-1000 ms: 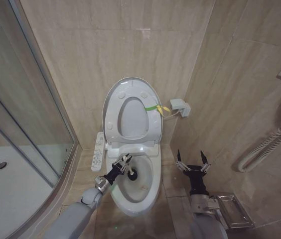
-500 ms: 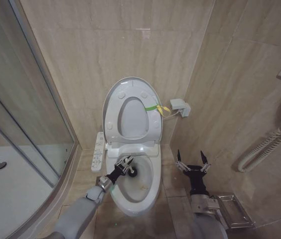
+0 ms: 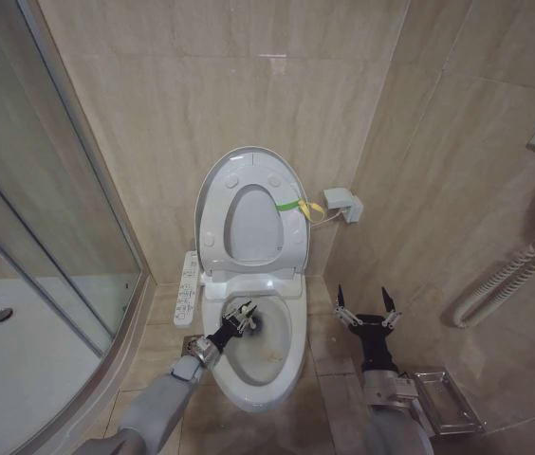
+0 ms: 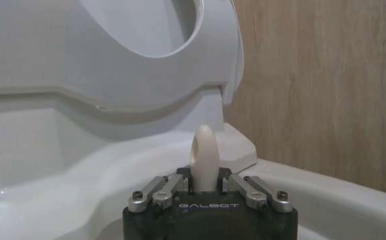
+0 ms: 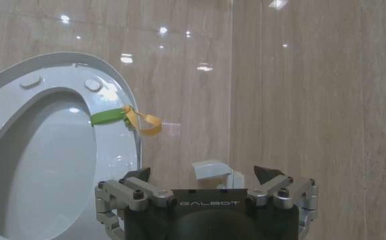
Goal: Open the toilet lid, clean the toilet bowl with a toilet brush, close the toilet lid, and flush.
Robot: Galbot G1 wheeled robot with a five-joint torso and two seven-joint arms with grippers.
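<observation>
The toilet lid stands raised against the wall, with the ring seat up in front of it and a yellow-green strap at its edge. Below lies the open toilet bowl, faintly stained inside. My left gripper hangs over the bowl's back left part, shut on the toilet brush. Its dark head is down in the bowl. In the left wrist view the white handle end sticks out between the fingers. My right gripper stands open to the right of the bowl, holding nothing.
A glass shower door and white shower tray fill the left side. A control panel hangs beside the toilet. A wall box, a coiled hose and a metal fitting are on the right.
My left arm has swung slightly right, and the brush head has moved a little toward the back of the bowl. The right arm has not moved.
</observation>
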